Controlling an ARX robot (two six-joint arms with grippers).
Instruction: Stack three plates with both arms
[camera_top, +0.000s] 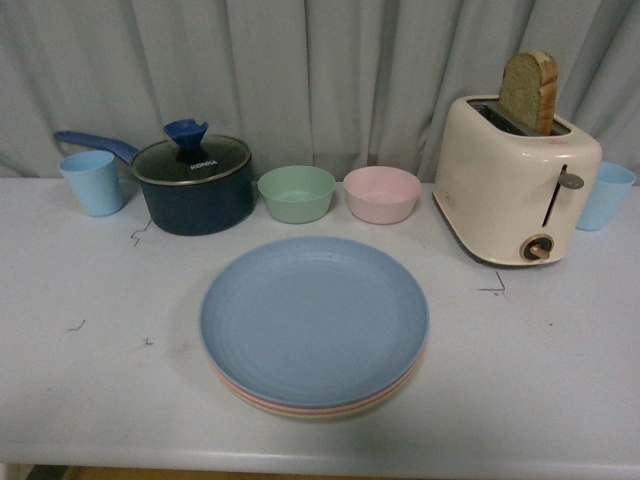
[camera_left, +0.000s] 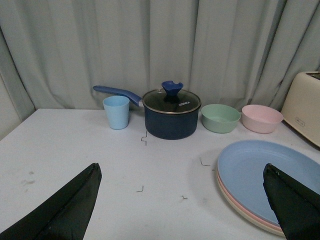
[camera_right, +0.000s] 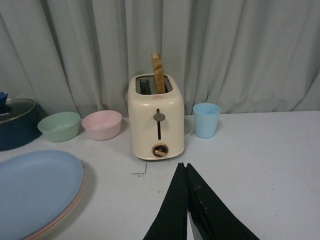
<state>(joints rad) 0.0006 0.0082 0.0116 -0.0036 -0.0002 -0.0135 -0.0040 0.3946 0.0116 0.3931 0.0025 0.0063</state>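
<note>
Three plates lie in one stack at the middle front of the table. The blue plate (camera_top: 314, 318) is on top, with the pink plate's rim (camera_top: 262, 400) and the beige plate's rim (camera_top: 330, 412) showing under it. Neither arm shows in the front view. My left gripper (camera_left: 181, 172) is open and empty, hovering over bare table just left of the stack (camera_left: 260, 185). My right gripper (camera_right: 183, 167) is shut on nothing, above the table to the right of the stack (camera_right: 37, 190).
Behind the stack stand a dark blue lidded saucepan (camera_top: 195, 182), a green bowl (camera_top: 296, 193) and a pink bowl (camera_top: 382, 193). A cream toaster (camera_top: 515, 182) with a bread slice is at the right. A light blue cup (camera_top: 93, 182) and another (camera_top: 606, 195) flank the row.
</note>
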